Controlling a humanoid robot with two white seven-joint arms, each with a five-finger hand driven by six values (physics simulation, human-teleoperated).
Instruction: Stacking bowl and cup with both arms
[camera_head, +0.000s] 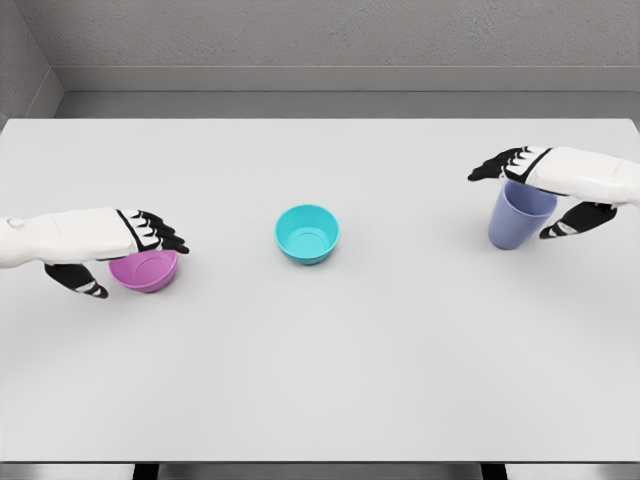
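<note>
A pink bowl (155, 272) sits at the table's left, partly covered by my left hand (137, 264). The fingers (155, 232) stretch flat over its far rim and the thumb (82, 283) hangs to its left, so the hand is open and not clasping it. A teal bowl (307, 233) stands alone in the middle, mouth up. At the right, a blue-violet cup (512, 225) stands upright. My right hand (514, 203) is open, with its fingers (505, 163) spread over the cup's mouth and its thumb (565, 226) just right of the wall.
All three vessels rest on a wide white table (320, 380). A grey wall and floor strip lie beyond the table's far edge.
</note>
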